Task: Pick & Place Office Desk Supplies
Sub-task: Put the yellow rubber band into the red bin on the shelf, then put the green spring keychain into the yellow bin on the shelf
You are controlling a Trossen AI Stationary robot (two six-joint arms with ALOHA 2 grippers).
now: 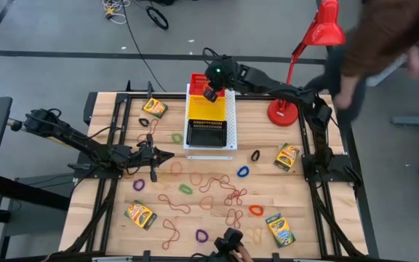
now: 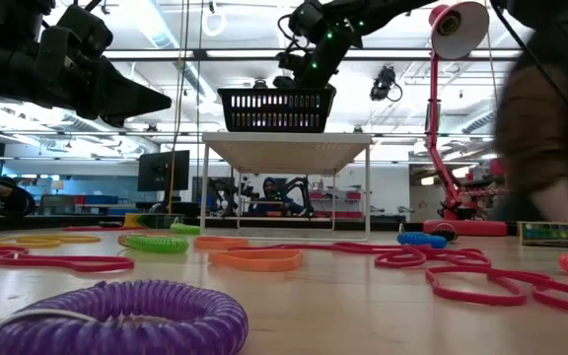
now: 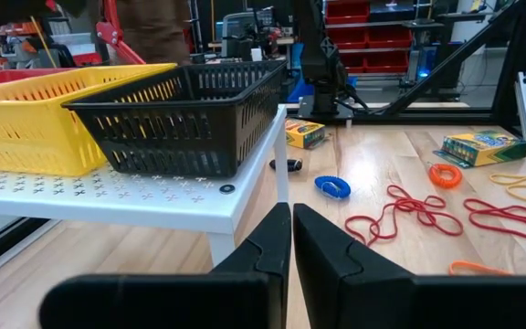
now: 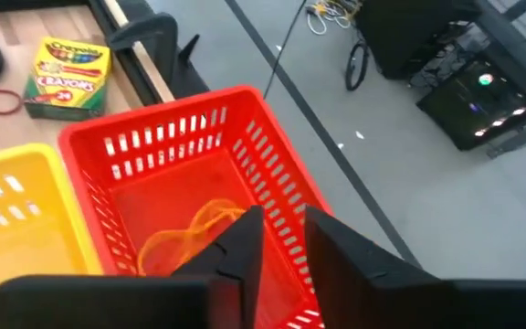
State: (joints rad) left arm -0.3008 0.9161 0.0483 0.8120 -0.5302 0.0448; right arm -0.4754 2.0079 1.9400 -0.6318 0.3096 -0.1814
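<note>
Roughly, going left to right: the left gripper (image 1: 167, 154) hovers over the table's (image 1: 108, 218) left-middle w/ fingers pressed together, nothing in them, pointing toward the white perforated board (image 1: 209, 148).

The crayon boxes (image 1: 140, 215) are prob. light, stiff cardboard, bit slick; best pinched across the narrow sides. Yellow-green, lying flat, spread near the table's edges & corners.

The rubber bands (image 1: 211, 183) look floppy & near weightless, so nip one strand only. Thin, reddish-brown, tangled around mid-table.

The elastic loops (image 1: 243, 172) are springy coils, soft, easy to snag; grab one side of the ring. Purple, green, blue, orange, black, scattered among the bands.

On the board sit the black basket (image 1: 208, 132), the yellow basket (image 1: 209, 109) & the red basket (image 4: 185, 174). The right gripper (image 4: 281, 239) is above the red one, fingers parted a little, empty; an orange rubber band (image 4: 185, 236) lies loose inside, below it.
</note>
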